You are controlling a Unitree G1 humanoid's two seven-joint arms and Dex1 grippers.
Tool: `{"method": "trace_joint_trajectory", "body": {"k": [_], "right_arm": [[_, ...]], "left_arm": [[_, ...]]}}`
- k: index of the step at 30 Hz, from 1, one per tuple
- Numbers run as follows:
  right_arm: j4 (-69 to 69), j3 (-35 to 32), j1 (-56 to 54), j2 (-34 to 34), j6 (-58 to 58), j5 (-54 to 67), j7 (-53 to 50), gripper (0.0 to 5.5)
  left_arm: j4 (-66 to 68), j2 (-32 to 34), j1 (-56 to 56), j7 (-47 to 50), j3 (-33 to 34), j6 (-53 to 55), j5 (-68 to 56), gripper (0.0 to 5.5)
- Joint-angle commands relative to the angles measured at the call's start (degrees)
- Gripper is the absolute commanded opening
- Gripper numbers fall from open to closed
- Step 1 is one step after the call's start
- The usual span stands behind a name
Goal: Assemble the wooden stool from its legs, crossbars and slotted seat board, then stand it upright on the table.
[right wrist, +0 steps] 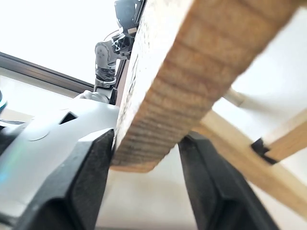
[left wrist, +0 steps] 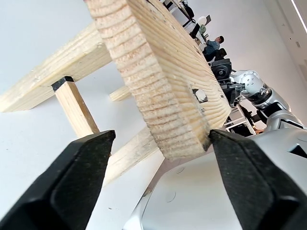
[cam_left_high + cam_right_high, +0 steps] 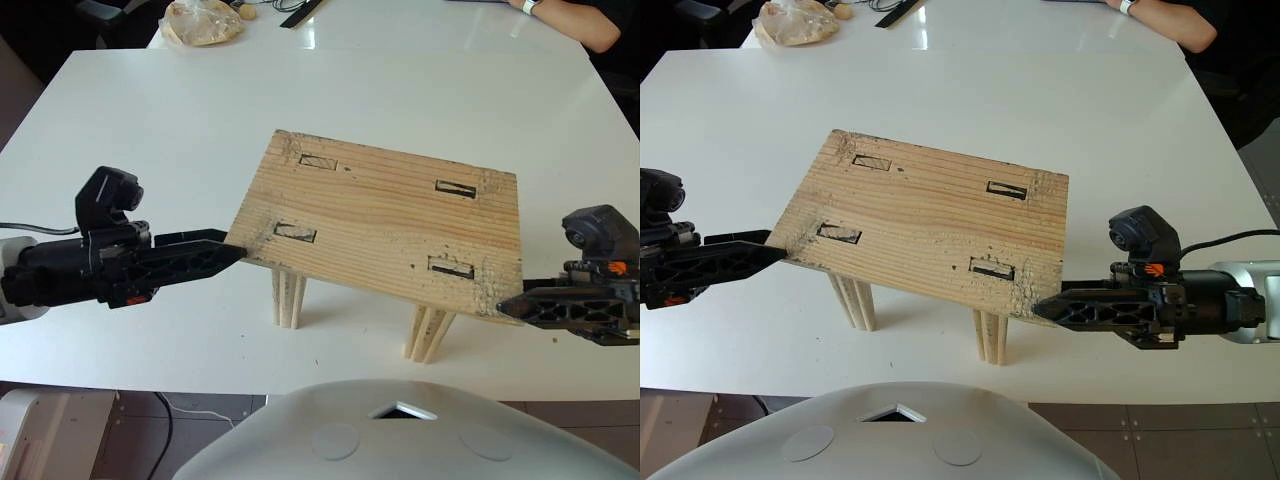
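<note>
The stool stands on its legs in the middle of the white worktop, somewhat toward the near edge. Its seat board (image 3: 385,225) is on top, with the long axis running left to right, slightly skewed to that edge. Each end of the board's near long side meets an arm. The left end effector (image 3: 232,252) points in at the near-left corner and the right end effector (image 3: 1045,308) at the near-right corner, with the right one nearer to me. The board lies inward from both, between them. On the left, the black fingers (image 2: 72,187) are spread wide astride the corner: one sits at the board's face and the other is well clear of it, so that side has no grip. On the right, the fingers (image 1: 91,182) are narrow, with the board's thickness in the gap between them. They are opening, so I judge that side to be letting go of the board. The seat is a thick slab of pale softwood with clear grain lines, rough end grain and chipped, dark-smudged corners. Four rectangular slots (image 3: 295,233) outlined in black are cut through it. The near legs (image 3: 288,298) are slim square sticks of the same pale wood, splayed slightly. Under the seat a crossbar (image 2: 48,76) meets a leg at a joint marked in black. The stool already looks assembled and upright, so any coming move depends on both arms letting go outward along the long axis without tipping it.
</note>
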Motion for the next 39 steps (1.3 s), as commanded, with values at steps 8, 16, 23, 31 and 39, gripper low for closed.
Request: {"method": "trace_joint_trajectory", "body": {"k": [8,16,23,31,39], "right_arm": [[10.7,10.6,-22.4,3.9,15.0,-0.6,-14.6,3.84],[25.2,20.1,-45.9,16.4,24.1,-0.6,-26.4,3.84],[30.3,15.6,-51.7,34.0,21.3,-0.6,-43.1,3.84],[27.6,1.3,-53.5,54.7,12.2,-0.6,-61.3,3.84],[24.4,5.5,-51.4,63.0,-3.8,-26.2,-65.1,3.84]], "left_arm": [[9.1,-1.4,-8.5,0.5,4.1,7.8,0.6,5.39],[7.9,-14.2,-15.2,18.6,0.6,-2.9,6.8,5.39],[5.5,-29.7,-16.8,25.0,-11.6,-17.7,40.2,5.39],[9.0,-37.5,-22.3,25.9,-20.8,-27.0,65.6,5.39],[12.7,-47.0,-25.8,29.7,-23.9,-34.4,80.9,5.39]]}}
